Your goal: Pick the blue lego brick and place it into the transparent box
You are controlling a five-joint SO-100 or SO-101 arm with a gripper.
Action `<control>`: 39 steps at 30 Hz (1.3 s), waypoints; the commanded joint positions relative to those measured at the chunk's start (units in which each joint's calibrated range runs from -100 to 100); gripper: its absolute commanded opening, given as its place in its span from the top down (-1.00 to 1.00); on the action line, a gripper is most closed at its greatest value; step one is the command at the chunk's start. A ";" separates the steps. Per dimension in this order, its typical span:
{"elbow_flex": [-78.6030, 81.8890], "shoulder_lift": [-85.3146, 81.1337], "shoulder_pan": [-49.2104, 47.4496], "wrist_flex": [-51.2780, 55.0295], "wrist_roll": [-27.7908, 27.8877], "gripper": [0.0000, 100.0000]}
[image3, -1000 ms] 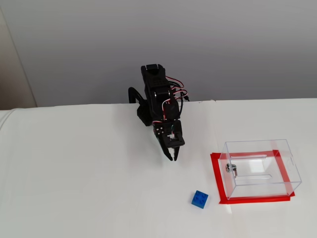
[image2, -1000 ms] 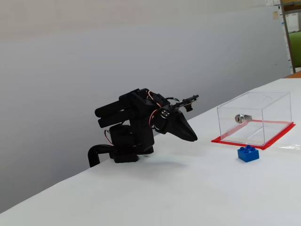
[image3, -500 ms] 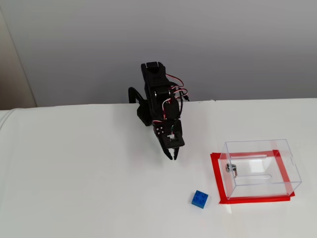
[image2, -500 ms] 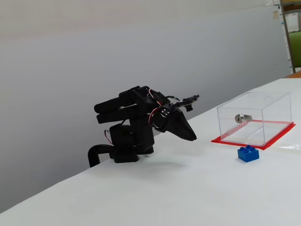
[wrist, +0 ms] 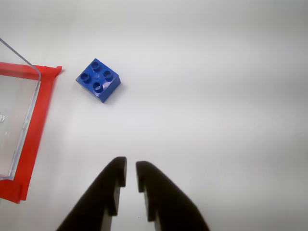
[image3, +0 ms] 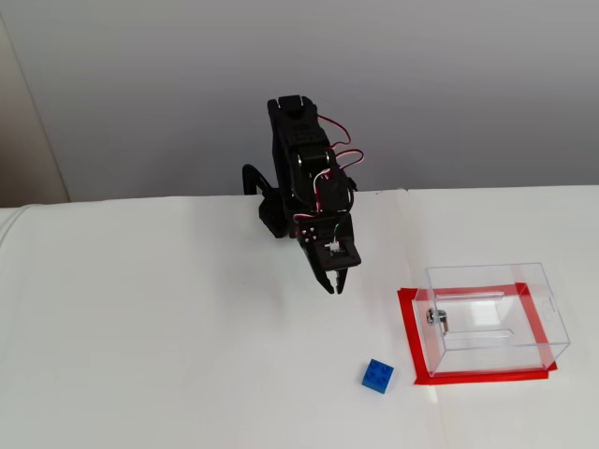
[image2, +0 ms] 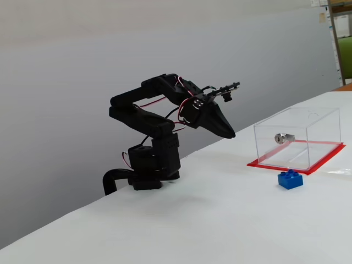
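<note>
My black two-finger gripper [wrist: 131,169] pokes up from the bottom centre of the wrist view, fingers nearly together w/ only a thin slit between the tips, holding nothing. Small bright blue plastic lego brick [wrist: 98,80] w/ four round studs sits upper left of that frame, flat on the white table [wrist: 216,96], well apart from my tips; bare table between us. Just left of the brick is the red base edge of the clear plastic rectangular box [wrist: 30,82], which runs off the left edge; brick near it but not touching.

In a fixed view from the side, my gripper [image2: 231,133] hangs in the air at frame centre, tilted down toward the right, above the table. Box [image2: 316,118] is at right w/ a small silver lock [image2: 281,137] on its near wall; brick [image2: 290,179] in front of the red edge.

In a fixed view from above, gripper [image3: 333,286] is centre, brick [image3: 377,375] lower centre-right, box [image3: 491,277] at right. Grey wall [image3: 449,84] behind.
</note>
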 commanded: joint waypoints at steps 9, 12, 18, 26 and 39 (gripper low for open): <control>-20.34 17.43 -0.13 0.38 -0.24 0.95; -23.87 21.50 -0.13 0.38 0.12 0.95; -29.75 28.04 0.39 0.38 2.16 0.95; -35.99 37.20 0.39 0.46 13.22 0.95; -47.38 53.75 0.02 6.90 21.99 0.95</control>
